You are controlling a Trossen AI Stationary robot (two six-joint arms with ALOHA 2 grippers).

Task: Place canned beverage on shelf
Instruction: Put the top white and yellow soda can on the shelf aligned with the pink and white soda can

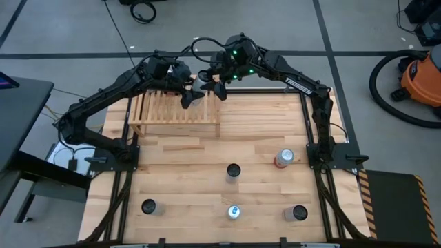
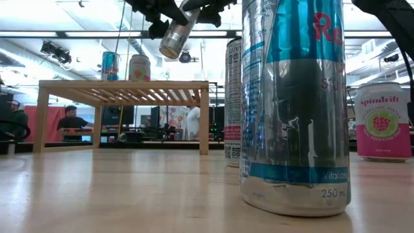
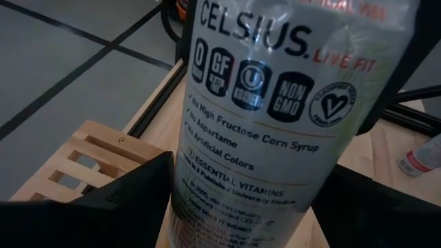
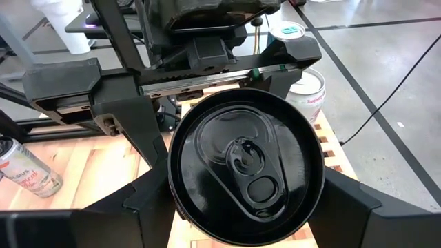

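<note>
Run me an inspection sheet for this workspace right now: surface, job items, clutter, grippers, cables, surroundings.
Surface: light wooden plank table, no spills seen.
Job's things: low light-wood slatted shelf at the far left; two upright cans stand on it; a silver Celsius can hangs tilted in the air above its end; five more cans stand upright on the table.
Clutter: nothing seen.
Grippers: left gripper clamps the Celsius can's body; right gripper clamps the same can near its lid.
Cables: black cable loop on the floor behind the table.
Surroundings: orange shop vacuum at right; two people far behind the shelf.
</note>
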